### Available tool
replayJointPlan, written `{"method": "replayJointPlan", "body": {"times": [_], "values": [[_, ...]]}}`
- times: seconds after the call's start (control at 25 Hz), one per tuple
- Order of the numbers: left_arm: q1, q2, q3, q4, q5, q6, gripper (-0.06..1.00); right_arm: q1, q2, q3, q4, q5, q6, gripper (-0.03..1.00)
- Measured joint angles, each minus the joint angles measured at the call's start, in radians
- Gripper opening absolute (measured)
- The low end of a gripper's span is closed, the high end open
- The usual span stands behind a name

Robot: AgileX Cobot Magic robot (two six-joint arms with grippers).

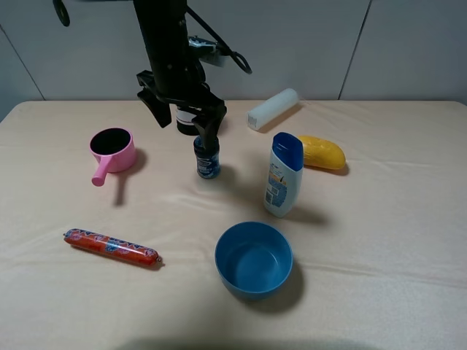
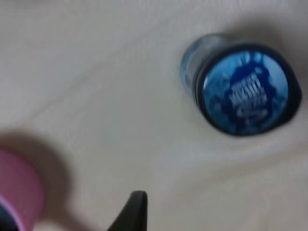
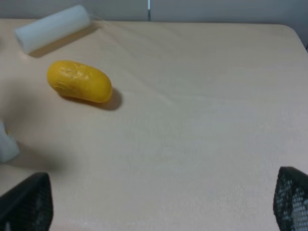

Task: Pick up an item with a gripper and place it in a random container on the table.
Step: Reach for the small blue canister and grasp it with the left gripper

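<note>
Two empty containers: pink saucepan far left, blue bowl near middle; left gripper spread wide over the jar, holding nothing.

We've got soft, even light from overhead on the high view; the counter reads bright and warm, with no glare; shadows are short and mushy, falling rightward from the shampoo bottle and the blue bowl; a dark band creeps in along the bottom edge. On the left wrist view we're badly blurred; the jar is smeared, its print unreadable; the pink saucepan is just a fuzzy patch. The right wrist view is clearer; the yellow object throws a soft shadow; the right gripper, closest to the lens, is out of focus.
</note>
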Motion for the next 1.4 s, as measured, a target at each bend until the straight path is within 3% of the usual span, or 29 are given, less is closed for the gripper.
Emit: {"method": "replayJointPlan", "body": {"times": [0.52, 1.16, 1.4], "values": [[-0.027, 0.125, -0.031, 0.029, -0.002, 0.002, 0.95, 0.000, 0.000, 0.000, 0.000, 0.000, 0.000, 0.69], [-0.027, 0.224, -0.048, 0.029, -0.146, 0.056, 0.95, 0.000, 0.000, 0.000, 0.001, 0.000, 0.000, 0.69], [-0.027, 0.231, -0.050, 0.028, -0.159, 0.057, 0.88, 0.000, 0.000, 0.000, 0.001, 0.000, 0.000, 0.69]]}}
